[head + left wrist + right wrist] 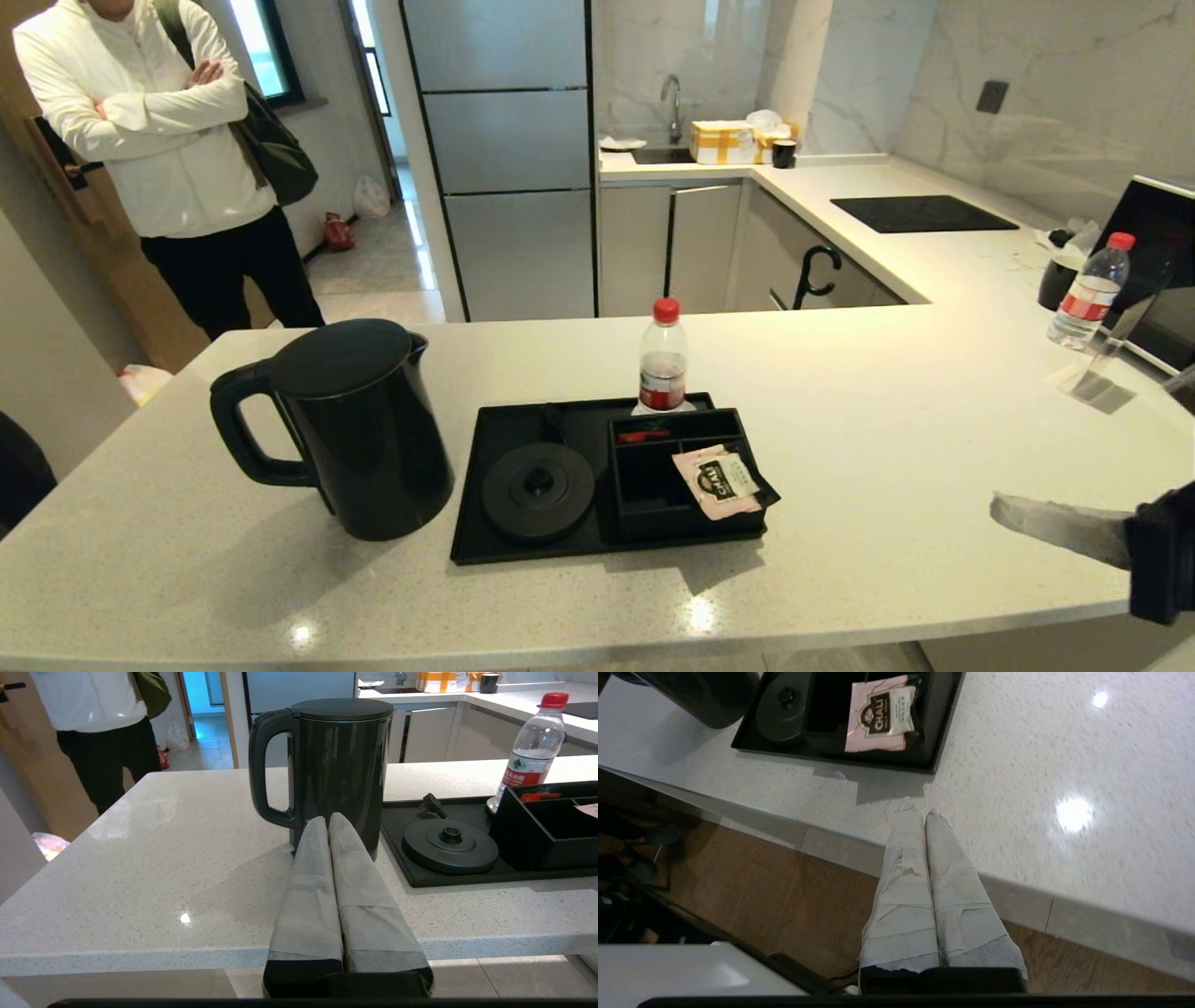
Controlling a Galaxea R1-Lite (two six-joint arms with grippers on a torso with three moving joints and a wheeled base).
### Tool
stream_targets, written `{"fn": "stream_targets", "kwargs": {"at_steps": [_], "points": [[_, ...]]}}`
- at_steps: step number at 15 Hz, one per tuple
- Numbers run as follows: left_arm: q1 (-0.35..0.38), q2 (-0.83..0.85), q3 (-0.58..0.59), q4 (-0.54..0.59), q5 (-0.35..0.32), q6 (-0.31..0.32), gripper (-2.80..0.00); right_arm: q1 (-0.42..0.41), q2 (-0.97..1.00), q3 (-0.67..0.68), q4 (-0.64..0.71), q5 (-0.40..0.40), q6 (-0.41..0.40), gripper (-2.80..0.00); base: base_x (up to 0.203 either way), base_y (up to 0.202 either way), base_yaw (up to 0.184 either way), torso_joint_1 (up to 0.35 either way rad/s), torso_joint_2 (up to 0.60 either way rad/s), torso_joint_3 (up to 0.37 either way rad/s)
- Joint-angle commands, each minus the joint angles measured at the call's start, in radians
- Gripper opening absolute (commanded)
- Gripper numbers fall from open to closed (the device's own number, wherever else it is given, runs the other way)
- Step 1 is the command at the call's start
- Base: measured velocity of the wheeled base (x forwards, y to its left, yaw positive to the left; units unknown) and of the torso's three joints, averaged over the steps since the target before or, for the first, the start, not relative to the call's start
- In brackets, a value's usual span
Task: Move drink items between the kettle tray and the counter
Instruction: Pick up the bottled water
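The black kettle (pixel 355 429) (pixel 336 770) stands on the pale counter (pixel 887 448), just left of the black kettle tray (pixel 467 523), handle to the left. The tray's round base (pixel 539 485) (pixel 450 844) is bare. A clear red-capped bottle (pixel 663 359) (pixel 528 751) stands upright at the tray's far edge, behind the compartments. My left gripper (pixel 328 819) is shut and holds nothing; it hovers by the counter's near edge, pointing at the kettle's lower body. My right gripper (pixel 1004 511) (pixel 920 811) is shut and holds nothing, over the counter's near right edge, well clear of the tray.
A pink tea sachet (pixel 719 481) (pixel 880 716) lies on the tray's compartments. A second bottle (pixel 1088 289) and a black cup (pixel 1060 280) stand far right by a microwave (pixel 1158 261). A black hob (pixel 920 213) lies behind. A person (pixel 168 140) stands back left.
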Motion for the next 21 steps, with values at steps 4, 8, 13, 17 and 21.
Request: {"fn": "stream_targets", "kwargs": {"at_steps": [4, 8, 13, 17, 21], "points": [[0.000, 0.000, 0.040, -0.002, 0.000, 0.000, -2.80, 0.067, 0.268, 0.029, -0.256, -0.005, 0.002, -2.80, 0.000, 0.000, 0.000, 0.000, 0.00, 0.000], [0.000, 0.000, 0.040, -0.002, 0.000, 0.000, -2.80, 0.094, 0.392, 0.034, -0.394, -0.008, 0.006, -2.80, 0.000, 0.000, 0.000, 0.000, 0.00, 0.000], [0.000, 0.000, 0.040, -0.002, 0.000, 0.000, -2.80, 0.103, 0.455, 0.030, -0.506, -0.035, 0.020, -2.80, 0.000, 0.000, 0.000, 0.000, 0.00, 0.000], [0.000, 0.000, 0.040, -0.002, 0.000, 0.001, -2.80, 0.105, 0.446, 0.022, -0.508, -0.035, 0.030, -2.80, 0.000, 0.000, 0.000, 0.000, 0.00, 0.000], [0.000, 0.000, 0.040, -0.002, 0.000, 0.000, -2.80, 0.109, 0.443, 0.021, -0.508, -0.036, 0.032, -2.80, 0.000, 0.000, 0.000, 0.000, 0.00, 0.000]]}}
